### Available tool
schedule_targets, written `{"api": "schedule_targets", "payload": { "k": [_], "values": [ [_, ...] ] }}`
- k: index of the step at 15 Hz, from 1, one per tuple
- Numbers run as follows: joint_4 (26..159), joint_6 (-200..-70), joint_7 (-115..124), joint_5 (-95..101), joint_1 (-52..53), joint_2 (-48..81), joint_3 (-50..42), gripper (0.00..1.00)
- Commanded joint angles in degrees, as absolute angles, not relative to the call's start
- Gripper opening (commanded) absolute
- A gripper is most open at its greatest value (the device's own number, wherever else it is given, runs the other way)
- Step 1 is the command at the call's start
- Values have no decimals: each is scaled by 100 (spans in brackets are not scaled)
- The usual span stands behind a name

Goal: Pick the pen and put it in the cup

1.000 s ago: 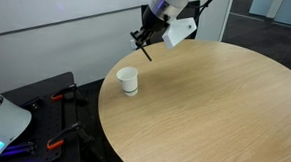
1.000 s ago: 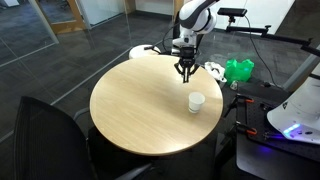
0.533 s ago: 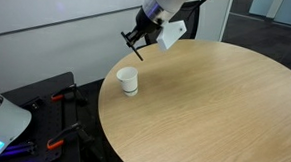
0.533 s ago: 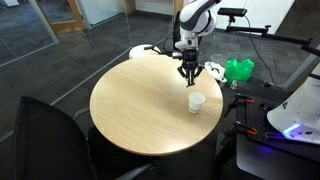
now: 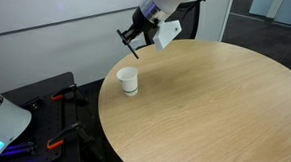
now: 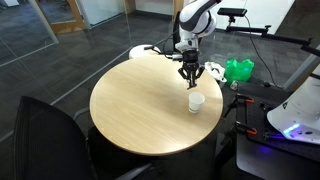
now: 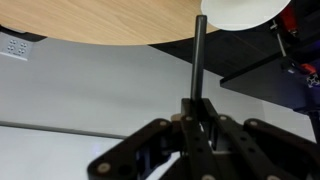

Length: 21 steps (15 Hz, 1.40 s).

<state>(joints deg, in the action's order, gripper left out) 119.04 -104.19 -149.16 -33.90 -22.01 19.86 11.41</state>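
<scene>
Pen (image 7: 199, 60) clamped in my gripper (image 7: 203, 115); white paper cup (image 7: 240, 12) at one o'clock, near round wooden table's (image 5: 214, 105) rim.

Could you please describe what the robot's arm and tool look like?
The arm has rounded white links with dark joints. A white boxy part sits at the wrist. The tool is black, with angular linked fingers. No markings are legible.

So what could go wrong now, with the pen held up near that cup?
In the wrist view the pen points at the rim of the cup, not its middle, so a release might miss. The cup stands close to the edge of the table; a knock could tip it off.
</scene>
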Motion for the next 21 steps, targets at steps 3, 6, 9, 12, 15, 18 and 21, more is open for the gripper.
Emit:
{"api": "schedule_targets", "payload": {
  "k": [3,6,9,12,15,18,21],
  "values": [
    [11852,-10385,-14916,-3384,-2239,2041,1186,3],
    [11824,-10337,-14916,-3375,-2284,2088,1237,3],
    [11806,-10263,-14916,-3356,-2280,2113,1228,3],
    [11750,-10124,-14916,-3312,-2366,2186,1327,3],
    [11663,-9897,-14916,-3261,-2498,2324,1468,3],
    [11616,-9753,-14916,-3280,-2503,2458,1395,3],
    [11605,-9623,-14881,-3264,-2502,2554,1285,3]
  ]
}}
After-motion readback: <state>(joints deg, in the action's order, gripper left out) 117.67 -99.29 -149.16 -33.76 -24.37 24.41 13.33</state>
